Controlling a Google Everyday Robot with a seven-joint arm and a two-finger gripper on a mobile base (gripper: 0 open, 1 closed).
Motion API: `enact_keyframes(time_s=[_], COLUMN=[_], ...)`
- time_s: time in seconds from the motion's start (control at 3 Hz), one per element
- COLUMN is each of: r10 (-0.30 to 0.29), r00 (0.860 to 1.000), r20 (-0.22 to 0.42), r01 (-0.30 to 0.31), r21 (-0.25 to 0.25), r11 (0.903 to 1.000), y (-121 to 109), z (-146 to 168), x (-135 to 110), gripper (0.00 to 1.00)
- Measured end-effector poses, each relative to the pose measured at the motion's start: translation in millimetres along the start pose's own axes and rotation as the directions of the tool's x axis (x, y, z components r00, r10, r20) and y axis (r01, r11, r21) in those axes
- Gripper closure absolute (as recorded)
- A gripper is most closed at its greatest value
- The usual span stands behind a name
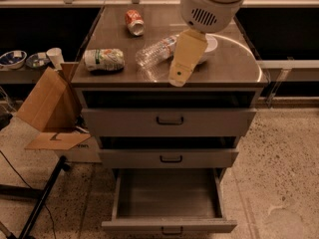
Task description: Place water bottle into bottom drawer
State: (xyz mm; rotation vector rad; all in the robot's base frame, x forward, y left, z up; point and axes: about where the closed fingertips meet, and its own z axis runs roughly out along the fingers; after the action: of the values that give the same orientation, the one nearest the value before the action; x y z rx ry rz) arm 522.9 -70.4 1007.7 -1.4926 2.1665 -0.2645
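The water bottle (155, 52) is clear and crinkled and lies on its side in the middle of the cabinet top, left of a white bowl (211, 45). My gripper (178, 78) hangs from the arm's white round housing (212, 4) over the cabinet top. It is just right of the bottle and covers most of the bowl. It holds nothing that I can see. The bottom drawer (168, 226) is pulled out and its tray has nothing in it. The two drawers above it are shut.
A white-and-green container (103, 59) lies at the top's left front. A red-and-white can (133, 22) lies at the back. An open cardboard box (47, 108) leans against the cabinet's left side. Bowls (12, 59) and a cup (54, 56) sit on a low shelf at left.
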Motion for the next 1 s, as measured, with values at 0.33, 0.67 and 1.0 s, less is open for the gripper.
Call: enact_keyframes(time_s=[0.33,0.67,1.0], r10=[-0.004,-0.020,-0.054], r00=[1.000,0.997,0.990], r20=[0.014,0.075,0.127], r01=[0.004,0.020,0.058], r21=[0.009,-0.007,-0.028], r11=[1.0000,0.9998,0.9979], y=[-10,-23,-36], z=[13,20,28], x=[-6,-7,-15], gripper=[0.00,0.00,0.00])
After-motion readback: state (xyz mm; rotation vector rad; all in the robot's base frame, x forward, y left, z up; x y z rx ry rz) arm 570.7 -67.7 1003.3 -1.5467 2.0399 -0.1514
